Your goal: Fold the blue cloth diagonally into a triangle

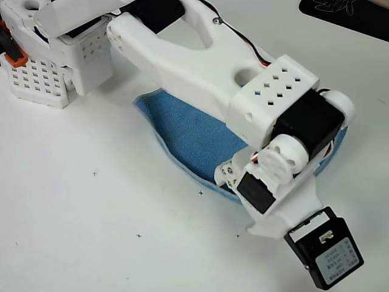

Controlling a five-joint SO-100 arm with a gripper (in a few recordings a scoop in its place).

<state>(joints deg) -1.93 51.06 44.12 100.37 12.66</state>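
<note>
The blue cloth [191,137] lies on the white table [91,213], largely beneath the arm [200,61], its pale-edged rim curving out toward the picture's lower left. It looks light, limp and slightly grippy, likely to drape and drag rather than slide; a corner or the stitched edge is the best hold. The arm extends from its base [42,73] across the cloth, wrist pitched down over the cloth's lower right edge. The gripper [243,182] is hidden under the wrist housing; its opening and hold cannot be told.

White table [91,231], black mat [346,15] at corner
</note>
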